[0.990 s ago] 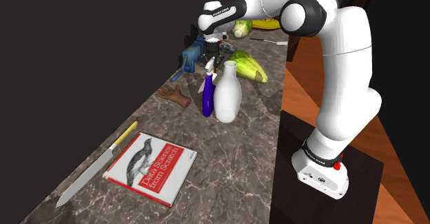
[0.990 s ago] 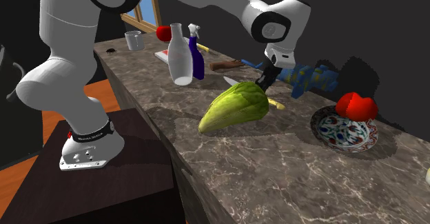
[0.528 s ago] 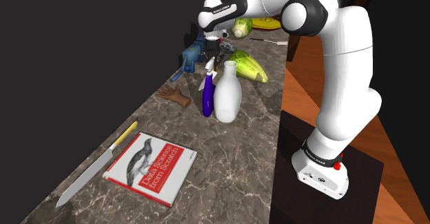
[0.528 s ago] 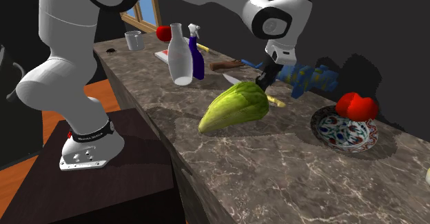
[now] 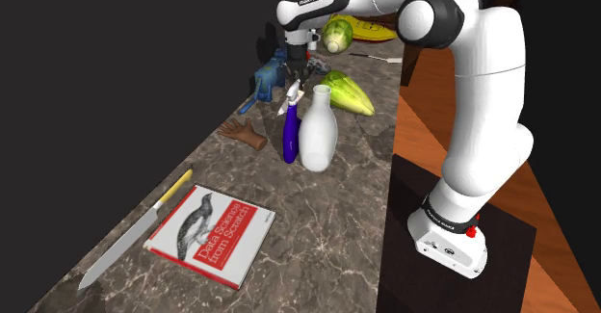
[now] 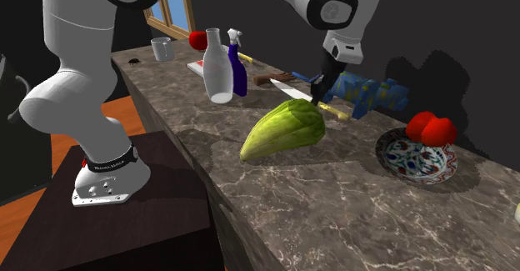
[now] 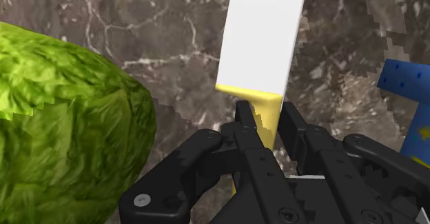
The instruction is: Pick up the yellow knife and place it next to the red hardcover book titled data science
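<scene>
Fingers (image 7: 291,126) clasp the yellow-handled, flat-bladed knife (image 7: 265,29).

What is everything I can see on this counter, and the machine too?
lettuce: one, green, on the counter
held knife: one, white blade, yellow handle, over the counter by the lettuce
book: one, red and white, lying flat
second knife: one, grey blade, yellow handle, beside the book
bottle: one, white, upright
spray bottle: one, blue, beside the bottle
glove: one, brown, near the spray bottle
bowl: one, patterned, holding red fruit
mug: one, white, counter's end
arm: one, white, jaws shut on the held knife's handle
</scene>
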Controlling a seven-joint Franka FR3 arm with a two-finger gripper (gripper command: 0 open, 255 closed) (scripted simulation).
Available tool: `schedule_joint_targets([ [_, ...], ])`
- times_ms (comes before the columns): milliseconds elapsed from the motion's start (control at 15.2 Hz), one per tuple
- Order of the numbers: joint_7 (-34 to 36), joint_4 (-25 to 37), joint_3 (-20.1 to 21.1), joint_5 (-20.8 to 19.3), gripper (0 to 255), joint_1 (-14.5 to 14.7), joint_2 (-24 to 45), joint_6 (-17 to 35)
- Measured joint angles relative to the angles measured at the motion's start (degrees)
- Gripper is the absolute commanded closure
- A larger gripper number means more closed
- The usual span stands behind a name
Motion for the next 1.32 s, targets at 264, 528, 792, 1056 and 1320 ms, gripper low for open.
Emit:
schedule_joint_targets([
  [264,0.1,2.4,0.0,0.0,255,0.0,-0.4,-2.8],
  [528,0.8,-1.3,0.3,0.3,255,0.3,-4.1,-2.8],
  [792,2.3,-12.5,1.2,1.1,255,1.3,-12.0,0.8],
  [1056,4.4,-23.2,2.4,2.2,255,2.6,-19.6,4.1],
  [1320,6.2,-33.1,3.8,3.7,255,3.9,-27.4,6.5],
])
